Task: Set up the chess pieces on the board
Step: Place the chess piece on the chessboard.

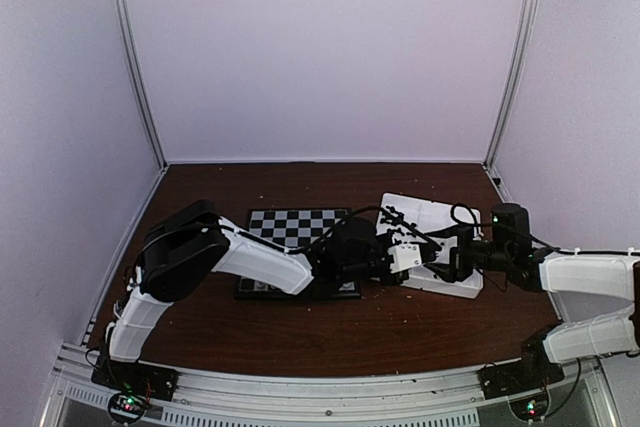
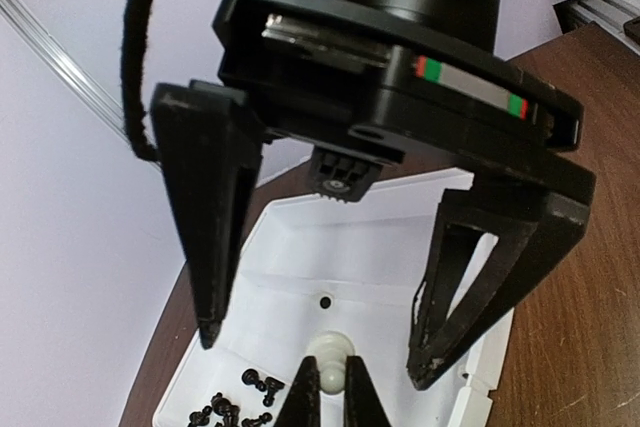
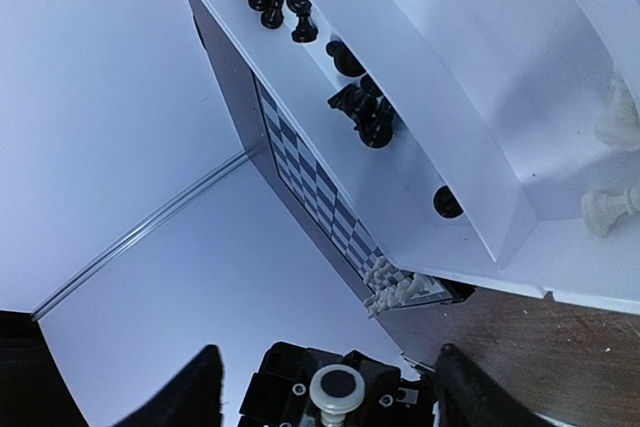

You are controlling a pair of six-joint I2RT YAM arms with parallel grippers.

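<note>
My left gripper (image 2: pixel 330 382) is shut on a white chess piece (image 2: pixel 332 350), held over the white tray (image 2: pixel 400 247). My right gripper (image 3: pixel 325 362) stands open, its fingers (image 2: pixel 205 247) wide on both sides of that piece and clear of it. From the right wrist I see the piece's round base (image 3: pixel 337 387) facing me. The board (image 1: pixel 295 225) lies left of the tray, and several white pieces (image 3: pixel 392 287) stand at its near corner. Black pieces (image 3: pixel 365 112) lie loose in one tray compartment, and white pieces (image 3: pixel 610 207) lie in another.
The tray (image 1: pixel 450 222) sits right of centre on the brown table, both arms meeting over its left end. More black pieces (image 2: pixel 235 407) lie in the compartment under my left fingers. White walls close in the back and both sides.
</note>
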